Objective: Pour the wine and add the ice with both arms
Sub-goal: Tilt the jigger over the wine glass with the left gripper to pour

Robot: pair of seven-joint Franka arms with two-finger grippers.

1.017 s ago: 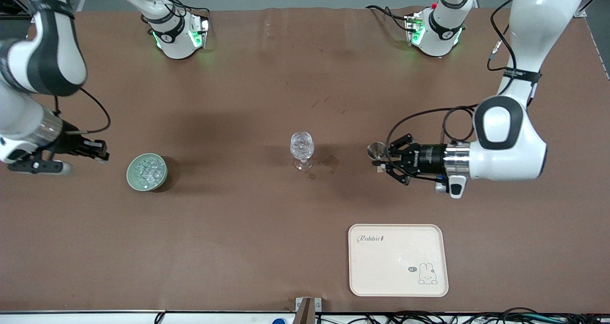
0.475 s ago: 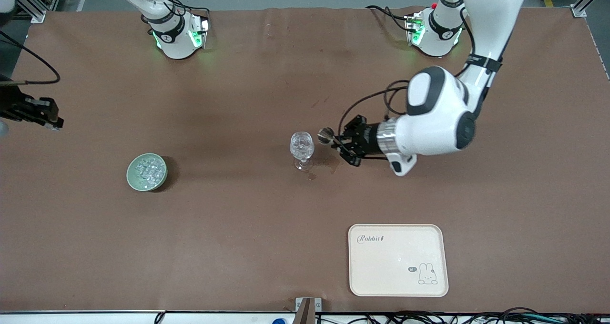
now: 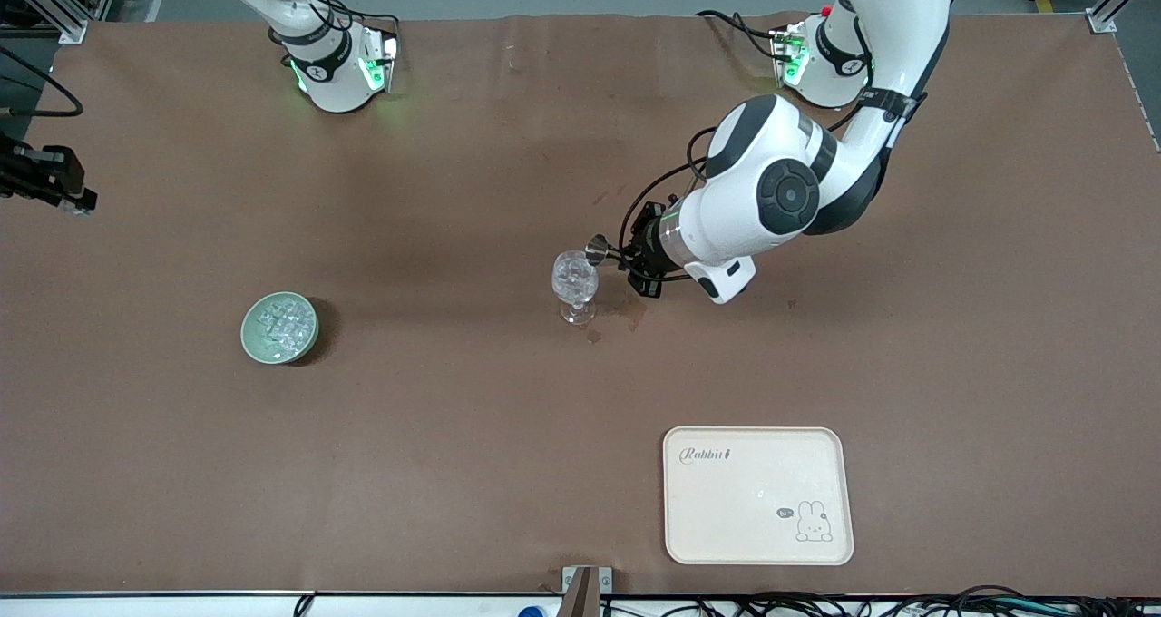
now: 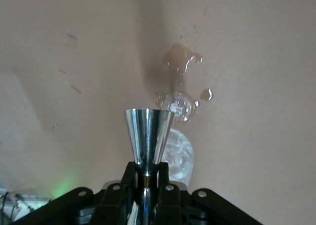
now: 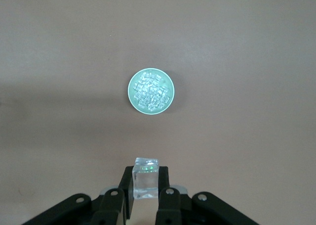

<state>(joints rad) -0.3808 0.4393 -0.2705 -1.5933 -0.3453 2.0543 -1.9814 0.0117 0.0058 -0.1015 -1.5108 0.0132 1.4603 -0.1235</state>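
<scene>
A clear stemmed glass stands mid-table with glittery clear contents. My left gripper is shut on the waist of a shiny metal jigger, whose cup is beside the glass rim. In the left wrist view the jigger sits in my left gripper over the glass. A pale green bowl full of ice sits toward the right arm's end. My right gripper is up in the air at the table's edge. In the right wrist view my right gripper is shut on one ice cube, high above the bowl.
A cream tray with a rabbit print lies nearer the front camera, toward the left arm's end. Small wet spill patches mark the brown table beside the glass foot; they also show in the left wrist view.
My left arm swung in from its end of the table, carrying the jigger up to the glass rim. My right gripper rose and drew away from the bowl toward the table's edge.
</scene>
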